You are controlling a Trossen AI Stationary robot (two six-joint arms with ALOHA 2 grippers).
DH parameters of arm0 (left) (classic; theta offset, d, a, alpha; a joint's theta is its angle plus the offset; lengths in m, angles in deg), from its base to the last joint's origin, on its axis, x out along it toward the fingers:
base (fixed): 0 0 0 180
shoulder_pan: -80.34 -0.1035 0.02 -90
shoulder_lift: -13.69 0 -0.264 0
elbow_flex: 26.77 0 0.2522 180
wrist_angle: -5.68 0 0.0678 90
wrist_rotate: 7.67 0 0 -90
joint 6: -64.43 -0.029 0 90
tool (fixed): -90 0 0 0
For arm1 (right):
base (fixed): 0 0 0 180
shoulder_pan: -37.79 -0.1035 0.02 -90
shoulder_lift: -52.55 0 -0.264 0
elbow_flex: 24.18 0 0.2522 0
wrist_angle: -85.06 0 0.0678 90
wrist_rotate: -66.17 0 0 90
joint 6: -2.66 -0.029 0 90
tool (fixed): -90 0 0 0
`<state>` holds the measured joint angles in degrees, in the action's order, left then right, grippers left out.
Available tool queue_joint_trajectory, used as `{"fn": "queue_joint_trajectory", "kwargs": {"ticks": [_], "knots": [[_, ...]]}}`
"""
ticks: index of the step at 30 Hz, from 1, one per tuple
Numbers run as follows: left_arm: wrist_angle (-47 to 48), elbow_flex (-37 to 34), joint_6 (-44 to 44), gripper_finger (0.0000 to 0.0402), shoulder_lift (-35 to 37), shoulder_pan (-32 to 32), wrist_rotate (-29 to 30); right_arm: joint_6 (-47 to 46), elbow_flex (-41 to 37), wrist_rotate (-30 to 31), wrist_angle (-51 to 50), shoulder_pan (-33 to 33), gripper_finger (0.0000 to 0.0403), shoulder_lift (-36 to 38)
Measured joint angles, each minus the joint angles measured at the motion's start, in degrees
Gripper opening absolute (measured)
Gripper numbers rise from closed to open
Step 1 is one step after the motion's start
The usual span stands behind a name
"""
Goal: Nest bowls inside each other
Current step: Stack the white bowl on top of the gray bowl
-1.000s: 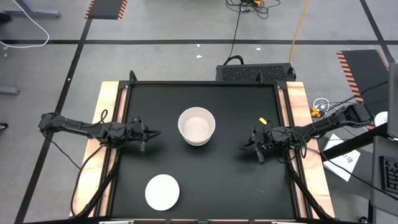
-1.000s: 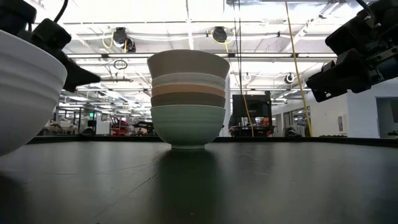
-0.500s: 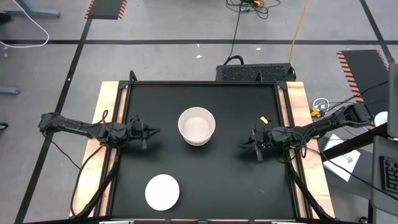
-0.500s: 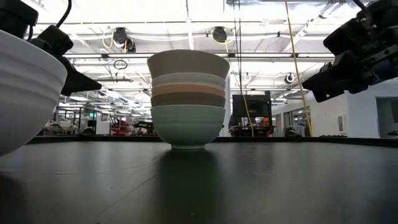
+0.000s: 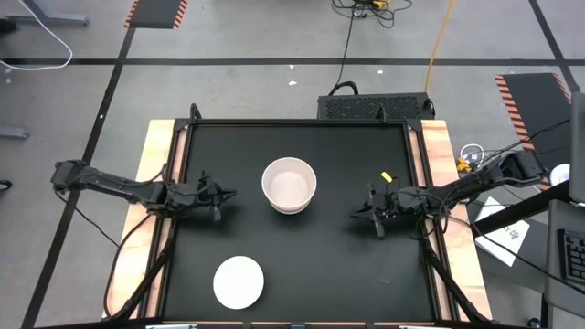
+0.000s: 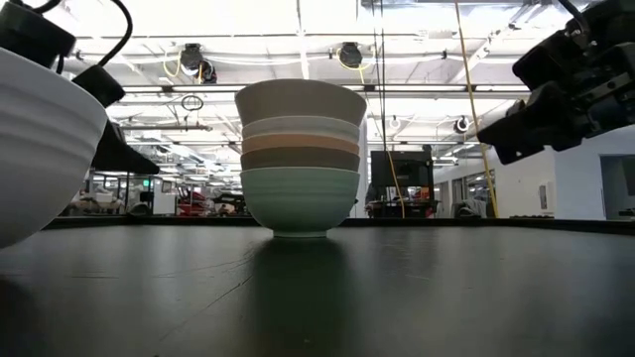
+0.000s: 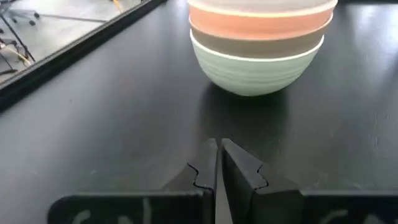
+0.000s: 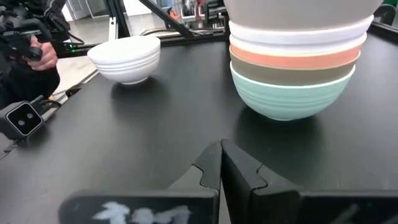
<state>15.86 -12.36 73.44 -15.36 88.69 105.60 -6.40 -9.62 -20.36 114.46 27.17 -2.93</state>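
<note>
Bowls first: five of them are already nested into one stack [image 5: 289, 185], mint green at the bottom, then olive-grey, salmon-orange, white and beige-grey on top. It sits between the two grippers, right in front of each one's fingertips but well apart from both. The sixth, a lone white bowl [image 5: 239, 281], sits off to the side of the left gripper [image 5: 219, 194], nearer the table's [image 5: 311, 265] front edge.

Both grippers are empty, with fingers pressed together: the left gripper's fingers show barely a sliver between them in its wrist view, and the right gripper [image 5: 364, 212] is fully closed too.

My guess on handling: these look like rigid ceramic or melamine, matte, with faint horizontal ribbing on the rounded walls. Probably light-ish, stiff, and chippable if dropped. The curved outside looks slippery to pinch, so I'd grab the lone bowl by its rim, one finger inside and one outside, then lower it straight into the stack. The table is a flat black mat, so little grip there either.
</note>
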Motion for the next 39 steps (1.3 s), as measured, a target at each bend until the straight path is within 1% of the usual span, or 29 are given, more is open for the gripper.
{"fn": "queue_joint_trajectory", "kwargs": {"ticks": [11,18,23,27,31,35,39], "knots": [[-1.02,-0.07,0.29,0.0026,-0.58,-0.02,0.31,0.77,0.00,0.00,6.39,0.00,0.0000,-6.69],[-3.12,-0.07,-0.63,0.0026,-0.58,-0.02,0.32,1.69,0.00,-0.19,9.21,0.00,0.0000,-8.15],[-3.91,-0.07,-1.36,0.0026,-0.58,-0.02,0.32,2.25,0.00,-0.66,9.35,0.00,0.0000,-8.20],[-3.91,-0.07,-1.35,0.0026,-0.58,-0.01,0.32,2.26,0.01,-3.72,10.51,-0.02,0.0000,-8.22],[-3.91,-0.07,-1.35,0.0026,-0.58,-0.02,0.32,3.15,0.02,-7.88,16.43,-0.49,0.0001,-8.20],[-3.96,-0.07,-1.33,0.0026,-0.58,-0.02,0.74,4.55,0.33,-8.17,21.40,-1.88,0.0006,-8.20],[-3.97,-0.07,-1.33,0.0026,-0.58,-0.02,0.80,4.38,2.28,-7.97,21.16,-2.44,0.0023,-8.20]]}}
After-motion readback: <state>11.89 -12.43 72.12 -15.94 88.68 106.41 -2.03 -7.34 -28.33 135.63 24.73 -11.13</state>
